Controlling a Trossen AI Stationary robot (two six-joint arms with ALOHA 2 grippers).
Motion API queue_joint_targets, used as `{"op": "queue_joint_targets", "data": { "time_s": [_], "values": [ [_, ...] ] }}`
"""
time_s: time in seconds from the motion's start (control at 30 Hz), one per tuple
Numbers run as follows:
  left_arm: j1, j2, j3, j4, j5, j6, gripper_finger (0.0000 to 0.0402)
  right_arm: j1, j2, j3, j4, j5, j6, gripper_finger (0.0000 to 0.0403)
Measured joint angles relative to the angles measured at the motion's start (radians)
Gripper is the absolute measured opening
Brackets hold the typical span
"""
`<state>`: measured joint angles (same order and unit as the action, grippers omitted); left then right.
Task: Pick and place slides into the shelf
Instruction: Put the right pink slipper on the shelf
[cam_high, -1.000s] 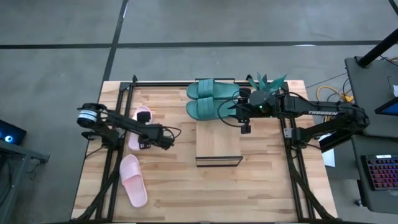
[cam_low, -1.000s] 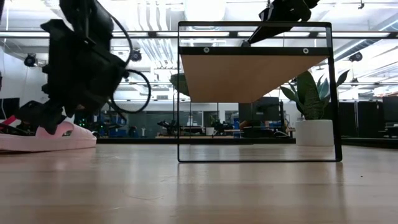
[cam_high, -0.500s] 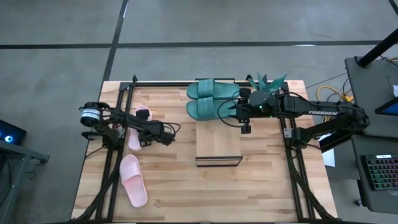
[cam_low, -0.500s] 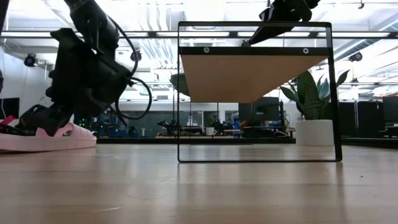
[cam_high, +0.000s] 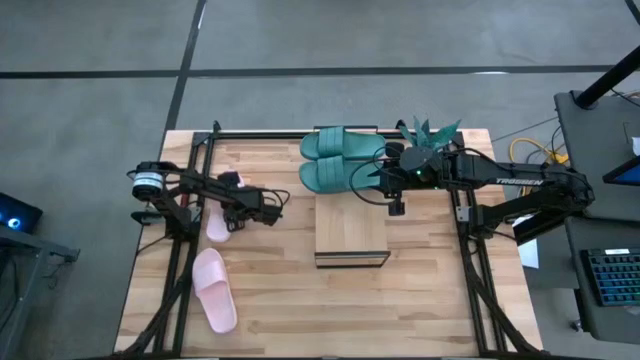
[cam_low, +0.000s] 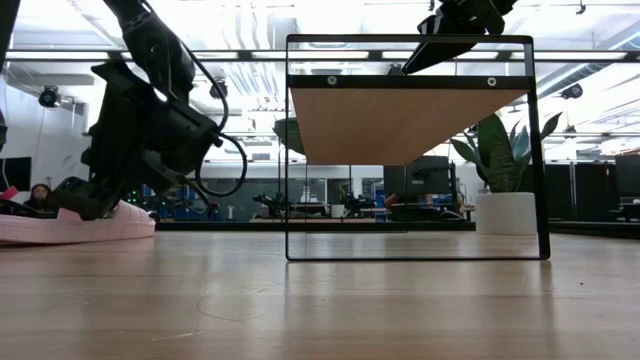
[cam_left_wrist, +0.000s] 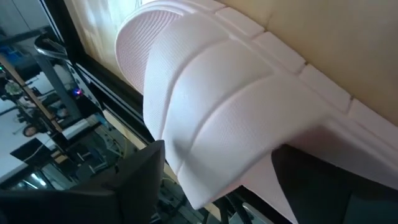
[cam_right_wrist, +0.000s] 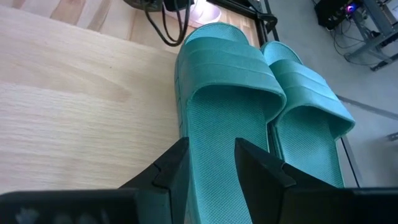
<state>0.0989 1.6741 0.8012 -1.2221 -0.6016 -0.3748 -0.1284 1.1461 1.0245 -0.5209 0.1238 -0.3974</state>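
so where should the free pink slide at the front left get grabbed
Take the front pink slide by its wide strap, coming straight down from above. It lies flat and sole-down on the table, apart from everything else, so the raised strap is the one part that an end effector can close across, one finger inside and one outside. The left end effector, busy at the other pink slide, is nearest.

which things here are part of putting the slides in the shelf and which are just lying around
Job: two teal slides, side by side; pink slide at the left gripper; second pink slide, lying free; shelf; right gripper, open over a teal slide.

Just around: plant, keyboard, yellow cables.
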Motion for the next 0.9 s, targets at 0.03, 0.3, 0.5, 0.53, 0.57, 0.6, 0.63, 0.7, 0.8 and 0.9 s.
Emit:
{"op": "queue_joint_targets", "data": {
  "time_s": [0.03,0.3,0.5,0.53,0.57,0.6,0.63,0.7,0.8,0.9],
  "values": [
    [0.005,0.0,-0.003,0.002,-0.002,0.005,0.0267,0.0,0.0,0.0,0.0,0.0,0.001,0.0118],
    [0.02,0.0,-0.003,0.005,-0.015,0.041,0.0142,0.0,0.0,0.0,0.0,0.0,0.001,0.0118],
    [0.039,-0.001,0.003,0.003,-0.013,0.043,0.0016,0.0,0.0,0.0,0.0,0.0,0.001,0.0118],
    [0.039,-0.002,0.005,0.002,-0.011,0.046,0.001,0.0,0.0,0.0,0.0,0.0,0.001,0.0118],
    [0.039,-0.002,0.009,-0.001,-0.011,0.054,0.0009,0.0,0.0,0.0,0.0,0.0,0.001,0.0118],
    [0.039,-0.002,0.014,-0.006,-0.009,0.065,0.0008,0.0,0.0,0.0,0.0,0.0,0.001,0.0118],
    [0.038,-0.004,0.019,-0.014,-0.009,0.067,0.0006,0.0,0.0,0.0,0.0,0.0,0.001,0.0118],
    [0.039,-0.007,0.036,-0.043,-0.007,0.068,0.0003,0.0,0.0,0.0,0.0,0.0,0.001,0.0118],
    [0.037,-0.023,0.062,-0.1,-0.003,0.07,0.0002,0.0,0.0,0.0,-0.001,0.0,0.001,0.0118],
    [0.036,-0.061,0.088,-0.166,-0.022,0.074,0.0001,0.0,-0.001,0.0,-0.001,0.001,0.0,0.0118]
  ]
}}
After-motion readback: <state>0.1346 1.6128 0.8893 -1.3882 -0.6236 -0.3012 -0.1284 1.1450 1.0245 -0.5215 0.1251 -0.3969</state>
